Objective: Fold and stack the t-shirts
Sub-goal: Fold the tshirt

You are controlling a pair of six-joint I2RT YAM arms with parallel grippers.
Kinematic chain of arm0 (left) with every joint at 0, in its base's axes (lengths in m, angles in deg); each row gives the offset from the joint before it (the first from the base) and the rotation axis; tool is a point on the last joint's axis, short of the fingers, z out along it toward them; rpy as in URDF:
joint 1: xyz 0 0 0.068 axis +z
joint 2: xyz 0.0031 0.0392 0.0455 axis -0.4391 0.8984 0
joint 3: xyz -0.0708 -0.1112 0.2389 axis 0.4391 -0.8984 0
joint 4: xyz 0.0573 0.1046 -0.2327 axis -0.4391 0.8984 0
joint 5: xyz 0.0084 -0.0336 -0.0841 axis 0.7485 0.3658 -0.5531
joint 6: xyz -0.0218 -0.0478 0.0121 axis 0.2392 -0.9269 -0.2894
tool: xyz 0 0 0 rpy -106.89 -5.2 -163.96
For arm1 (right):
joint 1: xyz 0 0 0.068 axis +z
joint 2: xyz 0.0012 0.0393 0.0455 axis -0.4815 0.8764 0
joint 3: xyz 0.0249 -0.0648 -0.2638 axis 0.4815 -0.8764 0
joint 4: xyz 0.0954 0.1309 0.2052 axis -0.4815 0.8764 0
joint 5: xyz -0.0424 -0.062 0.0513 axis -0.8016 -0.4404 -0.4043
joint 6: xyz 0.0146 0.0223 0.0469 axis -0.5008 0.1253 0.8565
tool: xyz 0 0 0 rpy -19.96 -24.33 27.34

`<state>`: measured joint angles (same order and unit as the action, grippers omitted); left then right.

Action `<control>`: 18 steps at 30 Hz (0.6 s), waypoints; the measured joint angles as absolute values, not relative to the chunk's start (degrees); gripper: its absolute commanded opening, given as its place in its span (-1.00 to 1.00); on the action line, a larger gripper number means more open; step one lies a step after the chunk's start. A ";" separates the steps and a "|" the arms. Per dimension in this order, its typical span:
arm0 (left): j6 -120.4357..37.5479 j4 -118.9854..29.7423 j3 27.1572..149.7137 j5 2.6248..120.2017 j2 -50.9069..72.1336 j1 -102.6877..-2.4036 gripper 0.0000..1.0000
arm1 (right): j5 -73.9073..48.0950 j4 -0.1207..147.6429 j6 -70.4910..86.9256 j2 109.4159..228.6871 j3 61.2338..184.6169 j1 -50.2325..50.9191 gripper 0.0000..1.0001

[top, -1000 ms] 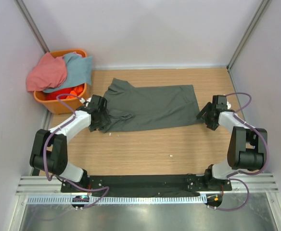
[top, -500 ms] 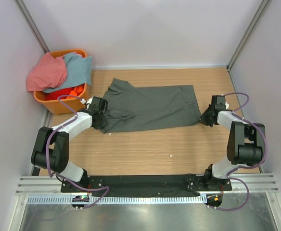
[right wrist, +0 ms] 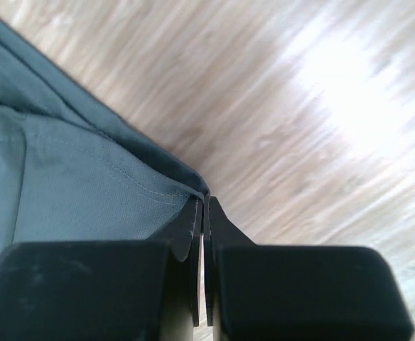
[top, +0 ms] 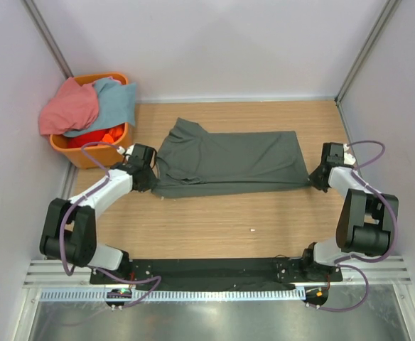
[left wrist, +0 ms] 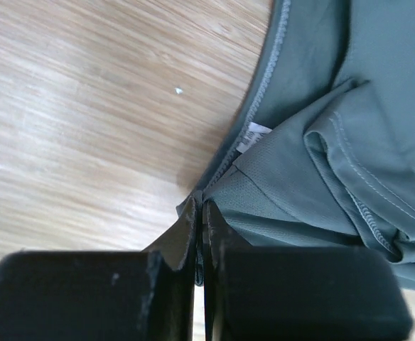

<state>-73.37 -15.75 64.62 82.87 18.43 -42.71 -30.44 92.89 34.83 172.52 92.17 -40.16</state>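
A dark grey t-shirt (top: pixel 229 160) lies stretched sideways across the wooden table. My left gripper (top: pixel 151 182) is shut on its near left edge. In the left wrist view the left gripper (left wrist: pixel 200 207) pinches a fold of the grey cloth (left wrist: pixel 321 163) just below the small white neck label (left wrist: pixel 251 135). My right gripper (top: pixel 314 179) is shut on the shirt's near right corner. The right wrist view shows the right gripper (right wrist: pixel 205 204) pinching the stitched hem corner (right wrist: pixel 72 185). A salmon-pink t-shirt (top: pixel 69 106) and a light blue t-shirt (top: pixel 116 99) are heaped in the basket.
An orange plastic basket (top: pixel 76 151) stands at the back left corner, close to my left arm. Grey walls close in the table on three sides. A small white speck (top: pixel 251 229) lies on the bare wood in front of the shirt.
Both grippers have shut on the grey shirt's near corners. The right gripper has moved right toward the wall, and the shirt has shifted right and pulled taut.
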 measured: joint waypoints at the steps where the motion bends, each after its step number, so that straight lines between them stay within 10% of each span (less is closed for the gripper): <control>1: -73.50 -15.10 64.62 82.52 17.18 -42.87 -0.98 | -31.27 93.13 34.92 172.42 91.93 -40.29 -0.98; 5: -74.44 -14.38 63.62 81.20 14.10 -43.02 -0.89 | -33.13 94.29 34.94 172.42 90.14 -40.25 -0.98; 6: -74.53 -14.36 63.03 80.79 13.75 -43.02 -0.59 | -33.34 94.62 34.92 172.48 89.81 -40.27 -0.96; 11: -74.49 -14.03 58.72 79.74 13.66 -42.91 0.22 | -34.44 94.99 35.10 172.17 89.70 -40.31 0.72; 18: -74.77 -11.12 57.72 80.13 8.96 -43.46 0.28 | -36.73 99.73 34.66 163.91 90.34 -39.18 0.82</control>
<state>-74.77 -11.12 57.72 80.13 8.96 -43.46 -36.73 99.73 34.66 163.91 90.34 -39.18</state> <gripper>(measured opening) 0.643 0.916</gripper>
